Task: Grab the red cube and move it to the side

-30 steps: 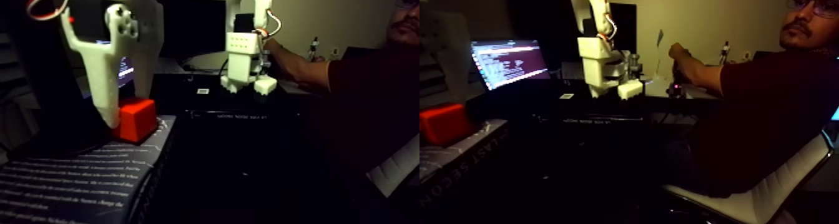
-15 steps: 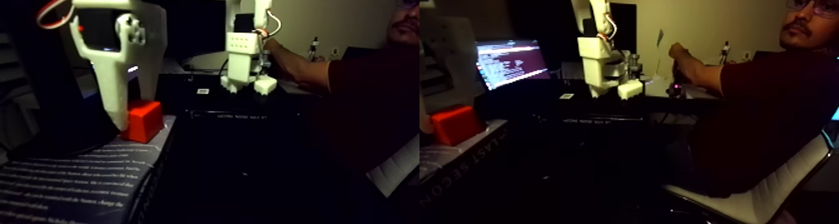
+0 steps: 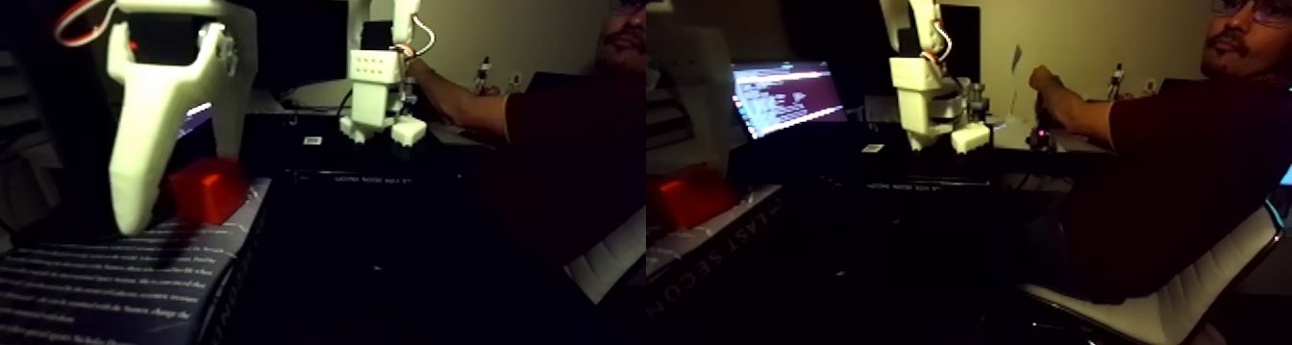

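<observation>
The red cube point(image 3: 210, 191) rests on the far corner of a dark book point(image 3: 115, 282) in the left half of the fixed view, and it appears again at the left edge of the right half point(image 3: 684, 197). My white gripper point(image 3: 178, 193) hangs over it from above. Its near finger point(image 3: 135, 176) is swung out to the cube's left, with the tip just above the book cover. The other finger point(image 3: 231, 118) comes down behind the cube. The jaws are spread apart and the cube sits between them, not pinched.
A second white arm point(image 3: 383, 89) stands on the dark desk behind, with a person's hand point(image 3: 423, 80) off to the right of it. A lit laptop screen point(image 3: 783, 94) glows at the back. The seated person point(image 3: 1182, 166) and a white chair point(image 3: 1154, 306) take up the right.
The near finger has swung away from the cube toward the left, opening the jaws. The cube has shifted slightly left and sits on the book.
</observation>
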Motion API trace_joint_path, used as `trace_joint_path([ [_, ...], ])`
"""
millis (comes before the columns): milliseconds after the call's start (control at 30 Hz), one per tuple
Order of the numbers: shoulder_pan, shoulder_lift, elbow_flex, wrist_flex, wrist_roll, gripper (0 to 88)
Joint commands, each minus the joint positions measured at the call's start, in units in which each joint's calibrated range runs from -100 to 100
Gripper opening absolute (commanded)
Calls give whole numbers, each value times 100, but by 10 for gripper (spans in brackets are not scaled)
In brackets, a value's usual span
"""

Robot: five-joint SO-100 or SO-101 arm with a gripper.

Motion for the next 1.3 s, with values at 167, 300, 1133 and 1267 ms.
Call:
trace_joint_path([
  [167,34,-375,-14,470,303,448],
  [300,59,-779,-5,858,422,448],
  [1133,-2863,-5317,3904,470,-905,172],
  [1267,-3238,-6056,4621,216,-1294,30],
])
